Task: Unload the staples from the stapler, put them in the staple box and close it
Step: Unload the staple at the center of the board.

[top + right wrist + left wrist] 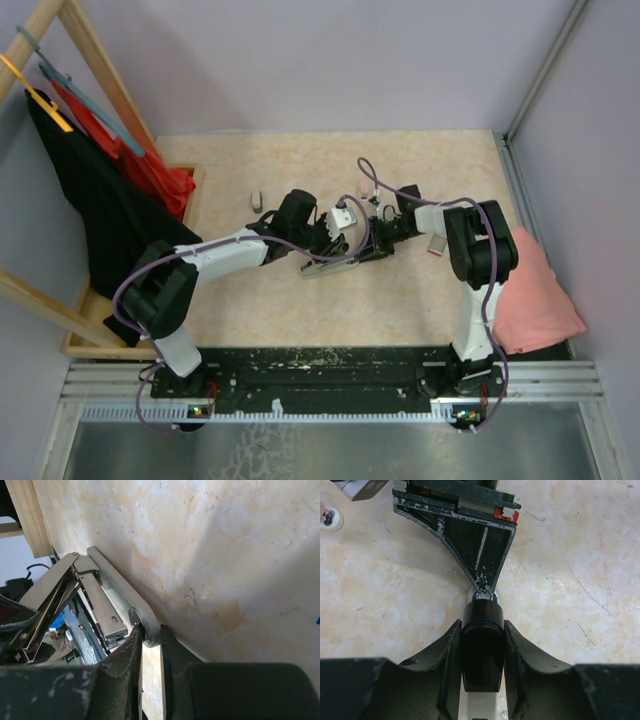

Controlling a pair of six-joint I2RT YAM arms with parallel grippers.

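Observation:
The stapler (333, 264) lies open at the middle of the table, between both grippers. My left gripper (481, 626) is shut on its black top arm (481, 650); the white underside shows below it. My right gripper (149, 632) is shut on the rounded silver end of the stapler's base (120, 597), pinching it edge-on. The silver magazine (102, 607) stands lifted away from the base. The staples are hidden; I cannot make any out in the magazine or on the table. In the left wrist view the right gripper (480, 545) faces me just ahead.
A small white object (256, 200) lies on the table behind the left arm. A wooden rack (95, 60) with black and red clothes fills the left side. A pink cloth (535, 295) hangs over the right edge. A wall post (545, 70) stands at the back right.

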